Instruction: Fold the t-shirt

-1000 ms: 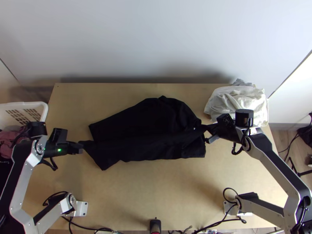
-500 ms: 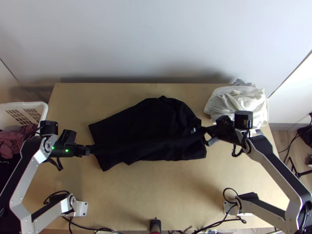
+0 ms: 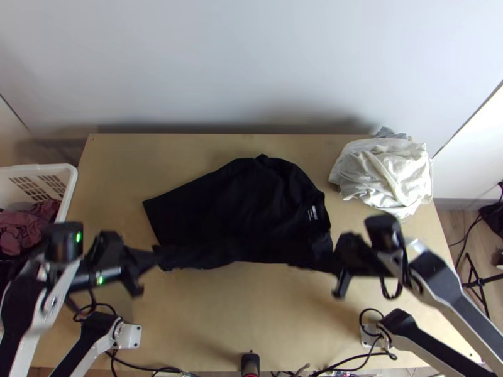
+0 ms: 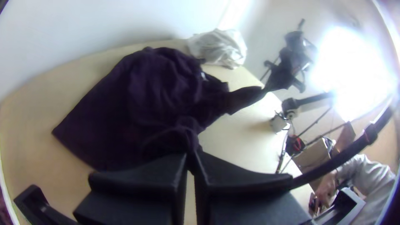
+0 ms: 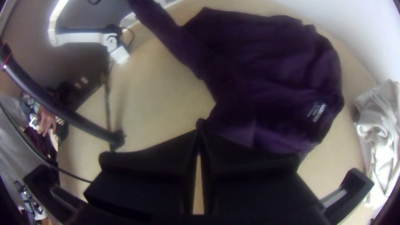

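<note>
1. Black t-shirt mid-table, near edge held at both ends.
2. Left gripper: clenched, grasping near-left part.
3. Right gripper: clenched, grasping near-right part.
4. White cloth, bunched, far right corner.

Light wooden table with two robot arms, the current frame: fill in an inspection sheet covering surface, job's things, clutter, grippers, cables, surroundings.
Surface: light wooden table, bare along its near part.
Job's things: black t-shirt, wrinkled, near side drawn between the grippers; number of layers unclear.
Clutter: bunched white cloth at the far right corner.
Grippers: left gripper and right gripper both closed on the t-shirt, one near each end of that side.
Cables: black cables along the near edge.
Surroundings: white plastic basket holding clothes, left of the table; pale wall behind.
</note>
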Controlling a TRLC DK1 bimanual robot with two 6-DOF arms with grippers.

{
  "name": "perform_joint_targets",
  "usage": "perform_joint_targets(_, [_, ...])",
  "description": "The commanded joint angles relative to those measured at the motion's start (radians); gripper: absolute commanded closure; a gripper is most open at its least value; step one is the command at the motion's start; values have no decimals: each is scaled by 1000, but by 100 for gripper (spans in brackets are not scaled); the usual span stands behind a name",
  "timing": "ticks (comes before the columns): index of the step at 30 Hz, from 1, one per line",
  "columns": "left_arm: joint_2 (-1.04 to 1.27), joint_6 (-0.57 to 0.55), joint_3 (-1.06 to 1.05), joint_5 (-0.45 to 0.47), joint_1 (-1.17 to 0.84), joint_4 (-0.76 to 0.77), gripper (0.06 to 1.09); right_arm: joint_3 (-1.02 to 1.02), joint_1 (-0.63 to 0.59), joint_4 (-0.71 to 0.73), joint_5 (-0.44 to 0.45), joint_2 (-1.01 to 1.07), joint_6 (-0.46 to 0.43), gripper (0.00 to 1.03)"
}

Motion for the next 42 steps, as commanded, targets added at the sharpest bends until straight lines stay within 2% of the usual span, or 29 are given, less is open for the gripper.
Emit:
perform_joint_targets(1, [-173, -142, -10, 25, -223, 6, 103, -85, 285, -31, -4, -143, 137, 100])
perform_joint_targets(2, [-179, -150, -18, 25, -223, 3, 93, -98, 285, -15, -2, -146, 137, 100])
perform_joint_targets(5, [-201, -150, -45, 16, -223, -19, 41, -107, 282, 4, 7, -141, 119, 100])
perform_joint_targets(6, [-201, -150, -51, 6, -223, -29, 30, -105, 280, 10, 10, -136, 113, 95])
perform_joint_targets(8, [-198, -150, -55, -2, -225, -68, 18, -111, 265, 12, 29, -132, 114, 69])
perform_joint_targets(10, [-199, -148, -56, -5, -225, -97, 10, -108, 219, -4, 36, -112, 119, 24])
perform_joint_targets(11, [-202, -143, -59, -8, -225, -106, 10, -101, 193, -15, 36, -92, 119, 11])
perform_joint_targets(12, [-205, -137, -61, -14, -225, -118, 10, -88, 174, -24, 36, -63, 117, 5])
perform_joint_targets(17, [-158, -111, -10, -67, -222, -180, 10, 50, 26, -71, 35, 22, 39, 4])
perform_joint_targets(21, [-124, -114, 74, -62, -208, -192, 10, 206, -148, -99, -4, 114, 31, 4])
perform_joint_targets(24, [-80, -150, 159, -60, -156, -160, 10, 304, -214, -102, -8, 176, 45, 4])
perform_joint_targets(28, [26, -183, 301, -53, -78, -138, 10, 344, -226, -96, -8, 235, 50, 5])
perform_joint_targets(30, [46, -234, 363, -53, -76, -101, 10, 356, -223, -91, -8, 242, 50, 5])
perform_joint_targets(32, [60, -315, 387, -70, -33, 20, 10, 363, -218, -68, -8, 252, 59, 5])
perform_joint_targets(33, [72, -315, 383, -76, 24, 64, 10, 361, -218, -34, -8, 264, 80, 5])
perform_joint_targets(38, [229, -193, 294, -74, 297, 156, 11, 373, -214, 76, -7, 391, 139, 5])
perform_joint_targets(42, [322, -119, 79, -85, 439, 369, 11, 433, -192, 97, -5, 479, 152, 5])
